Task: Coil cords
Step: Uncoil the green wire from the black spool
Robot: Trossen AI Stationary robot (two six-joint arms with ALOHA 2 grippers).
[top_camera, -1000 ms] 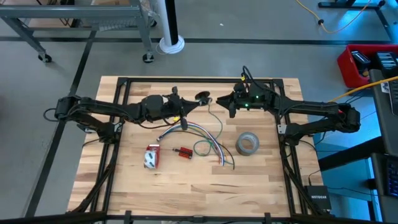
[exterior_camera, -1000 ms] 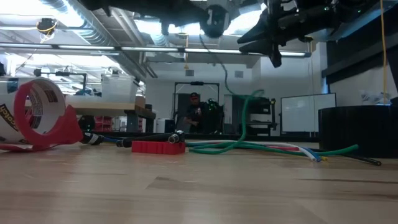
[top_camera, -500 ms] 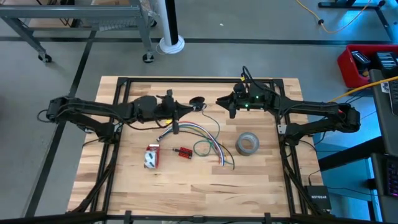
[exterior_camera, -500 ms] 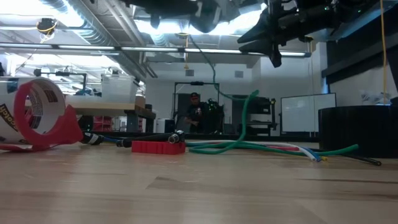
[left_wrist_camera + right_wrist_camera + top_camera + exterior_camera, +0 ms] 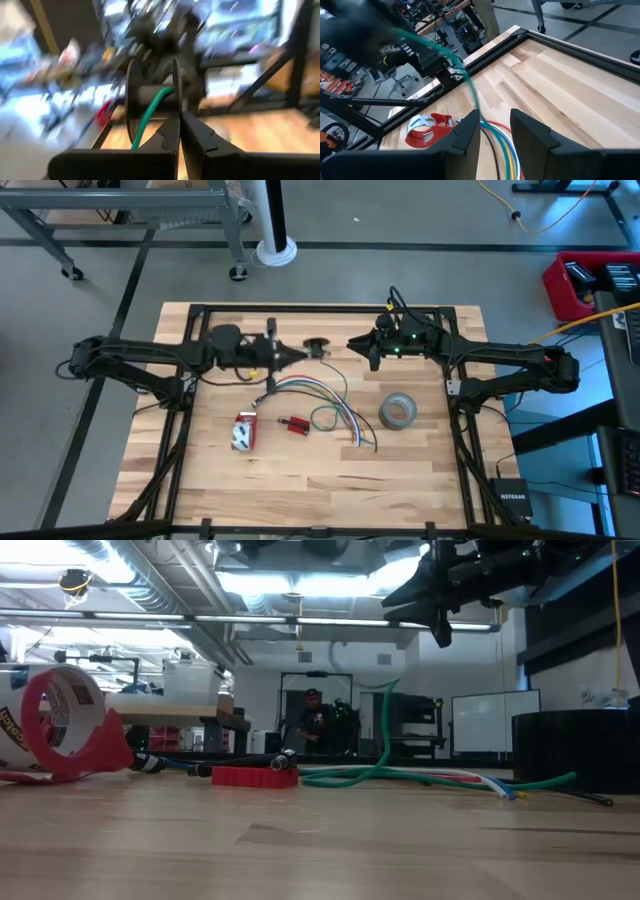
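While the left gripper (image 5: 296, 356) hangs above the table's far half, its fingers (image 5: 172, 135) are pressed together with no gap, and just ahead of their tips sits a dark spool (image 5: 152, 95) with a green cord (image 5: 150, 112) wound onto its hub. Seen from above, that cord (image 5: 338, 375) trails from the spool (image 5: 318, 344) down toward a small loop (image 5: 325, 418) on the wood, nearer the table's front than the gripper and between the two arms. Beside the loop lies a fan of coloured wires (image 5: 330, 400), and a red block (image 5: 295, 425) rests just short of it.

Facing the left one across a small gap, the right gripper (image 5: 355, 344) holds nothing; its fingers (image 5: 467, 130) stand narrowly apart. A grey tape roll (image 5: 397, 412) lies nearer the front than this gripper, under its arm. Well below the left gripper, toward the front, sits a red tape dispenser (image 5: 243, 431); black lettering on its white roll (image 5: 12, 720) is too cut off to read.

Pale butcher-block wood forms the table (image 5: 300, 480), edged by a black frame. Around it is grey concrete floor (image 5: 80, 400), with a white post (image 5: 270, 220) beyond the far edge and a red case (image 5: 590, 280) off to the right. Level across the table, strip lights (image 5: 300, 622) line the ceiling and a person (image 5: 312, 725) stands in a far doorway.
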